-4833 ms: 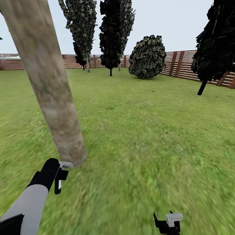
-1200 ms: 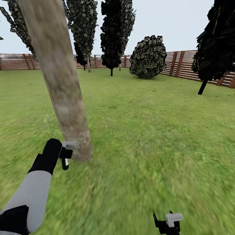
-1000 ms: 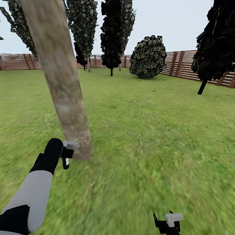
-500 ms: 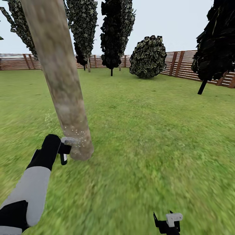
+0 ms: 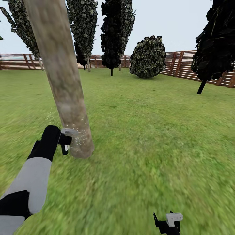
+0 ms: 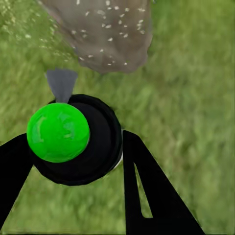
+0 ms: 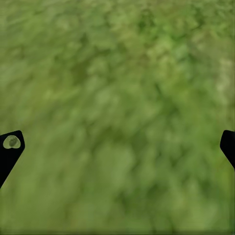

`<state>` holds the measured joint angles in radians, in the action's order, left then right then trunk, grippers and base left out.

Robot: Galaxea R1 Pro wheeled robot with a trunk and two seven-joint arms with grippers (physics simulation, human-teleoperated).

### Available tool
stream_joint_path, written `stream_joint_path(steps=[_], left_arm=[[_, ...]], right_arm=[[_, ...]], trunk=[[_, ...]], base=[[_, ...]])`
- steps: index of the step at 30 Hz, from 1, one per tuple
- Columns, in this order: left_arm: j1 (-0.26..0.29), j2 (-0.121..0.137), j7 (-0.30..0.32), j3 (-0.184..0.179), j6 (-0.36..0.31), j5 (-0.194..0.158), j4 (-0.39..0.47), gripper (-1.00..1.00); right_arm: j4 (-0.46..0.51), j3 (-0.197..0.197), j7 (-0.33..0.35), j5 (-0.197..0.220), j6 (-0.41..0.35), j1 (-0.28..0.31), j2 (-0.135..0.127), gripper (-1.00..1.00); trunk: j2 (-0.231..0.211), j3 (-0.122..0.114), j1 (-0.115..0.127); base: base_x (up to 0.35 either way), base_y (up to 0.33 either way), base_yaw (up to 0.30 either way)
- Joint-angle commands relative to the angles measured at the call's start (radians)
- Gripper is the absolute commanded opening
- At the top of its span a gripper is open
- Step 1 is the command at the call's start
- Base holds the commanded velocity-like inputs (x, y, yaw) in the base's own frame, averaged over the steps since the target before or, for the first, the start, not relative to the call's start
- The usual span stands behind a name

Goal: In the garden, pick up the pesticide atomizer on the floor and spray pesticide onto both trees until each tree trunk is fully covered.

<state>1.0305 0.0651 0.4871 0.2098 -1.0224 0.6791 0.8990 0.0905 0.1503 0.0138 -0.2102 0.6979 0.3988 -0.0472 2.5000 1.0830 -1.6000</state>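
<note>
The left end effector [image 5: 64, 143] pinches the spray bottle [image 5: 67, 141] in the lower left of the head picture. The bottle's grey nozzle [image 6: 61, 83] points at the foot of the thick tree trunk [image 5: 65, 85], just beside it. Tiny pale specks of spray [image 5: 80, 138] dot the bark there. In the left wrist picture, the bottle [image 6: 78, 139] sits between two black fingers [image 6: 147, 196]. The right end effector [image 5: 168, 223] sits at the bottom right over the grass [image 5: 147, 130], with its fingers spread wide and nothing between them.

No text, number, brand or sign could be read anywhere; the pesticide atomizer [image 5: 66, 142] showed a pale label too small to make out.
</note>
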Motion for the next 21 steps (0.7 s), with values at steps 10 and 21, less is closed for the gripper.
stream_joint_path(steps=[10,21], left_arm=[[0.053,0.003,0.007,-0.005,-0.005,-0.014,-0.006,-1.00],[0.080,0.045,0.007,-0.005,-0.008,-0.012,-0.028,-1.00]], right_arm=[[0.000,0.000,0.000,0.000,0.000,0.000,0.000,1.00],[0.000,0.000,0.000,0.000,0.000,0.000,0.000,1.00]], trunk=[[0.000,0.000,0.000],[0.000,0.000,0.000]], base=[[0.000,0.000,0.000],[0.000,0.000,0.000]])
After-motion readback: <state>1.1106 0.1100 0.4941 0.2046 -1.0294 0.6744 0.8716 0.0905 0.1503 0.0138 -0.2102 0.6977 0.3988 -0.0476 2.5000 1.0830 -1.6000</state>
